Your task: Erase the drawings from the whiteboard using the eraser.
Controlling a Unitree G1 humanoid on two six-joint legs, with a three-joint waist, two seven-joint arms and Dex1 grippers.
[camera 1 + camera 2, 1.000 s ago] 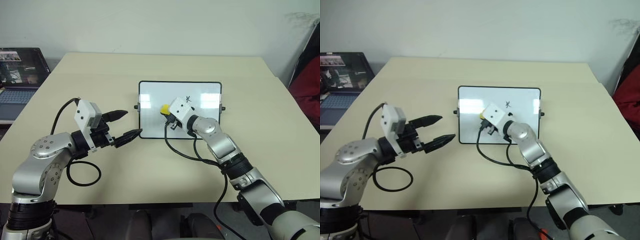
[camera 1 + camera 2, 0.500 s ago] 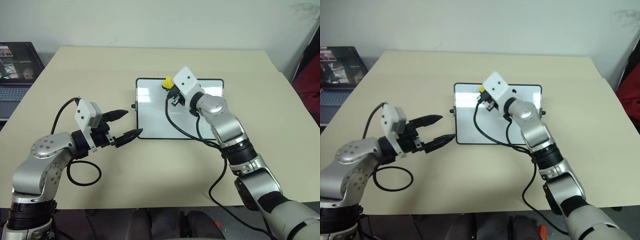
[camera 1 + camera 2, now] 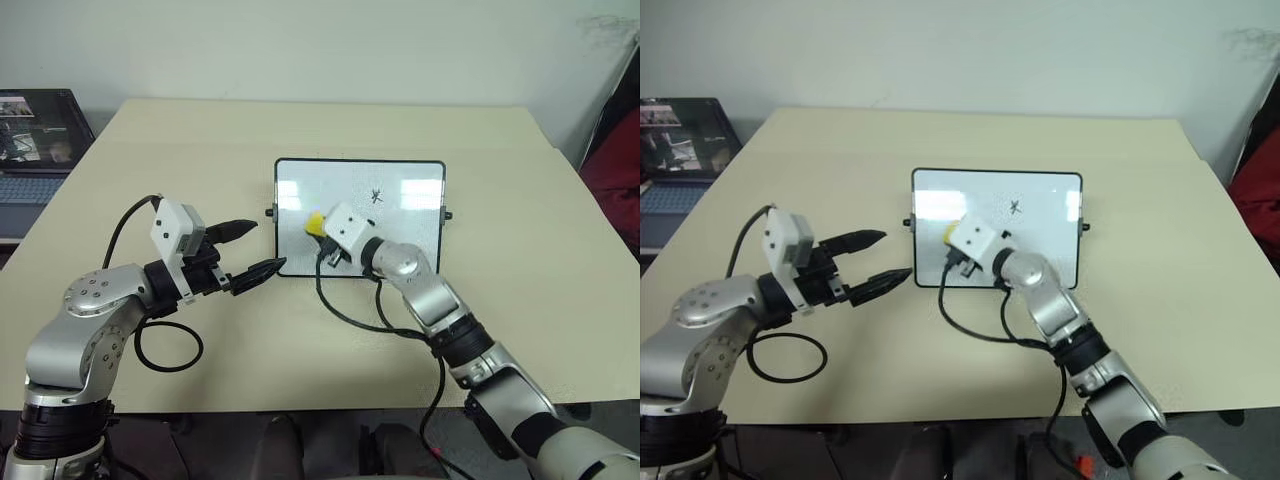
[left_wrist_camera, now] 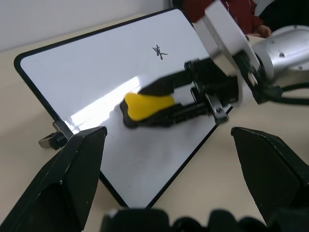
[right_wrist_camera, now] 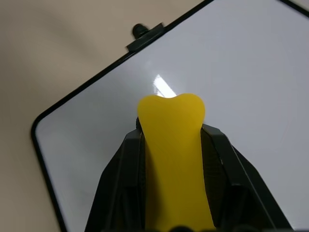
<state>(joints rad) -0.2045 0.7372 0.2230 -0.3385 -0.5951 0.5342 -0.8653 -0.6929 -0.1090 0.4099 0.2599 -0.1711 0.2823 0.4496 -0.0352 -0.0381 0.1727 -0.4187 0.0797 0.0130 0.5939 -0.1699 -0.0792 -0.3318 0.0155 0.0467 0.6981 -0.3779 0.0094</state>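
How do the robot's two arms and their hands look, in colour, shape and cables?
Both arms are of rounded silver-grey metal segments with black joints. Each wrist bears a white box-shaped camera housing. The left hand has two black, pointed, wedge-shaped fingers; the right hand is also black. A black cable loops loosely from each wrist back along the arm.

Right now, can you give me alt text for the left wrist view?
The right claw presses the yellow eraser onto the whiteboard, below one remaining black drawing. The left claw's open black fingers frame the view's lower corners.
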